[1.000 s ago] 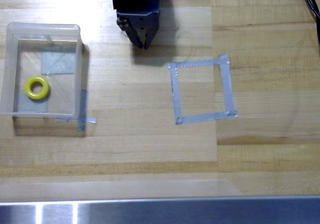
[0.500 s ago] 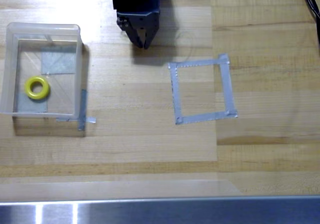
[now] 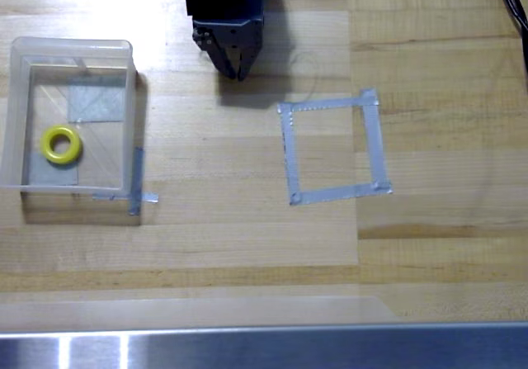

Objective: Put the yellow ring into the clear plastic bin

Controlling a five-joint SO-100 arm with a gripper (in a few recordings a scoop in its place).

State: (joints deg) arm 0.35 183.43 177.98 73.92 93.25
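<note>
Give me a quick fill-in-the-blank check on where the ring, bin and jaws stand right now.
1. The yellow ring lies inside the clear plastic ____.
2. The gripper has its jaws closed and holds ____.
3. The square outline of grey tape sits to the ____ of the clear plastic bin in the overhead view.

Missing words: bin; nothing; right

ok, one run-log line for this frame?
yellow ring: inside clear plastic bin | gripper: shut, empty, apart from bin, above wooden table | grey tape square: empty
</note>
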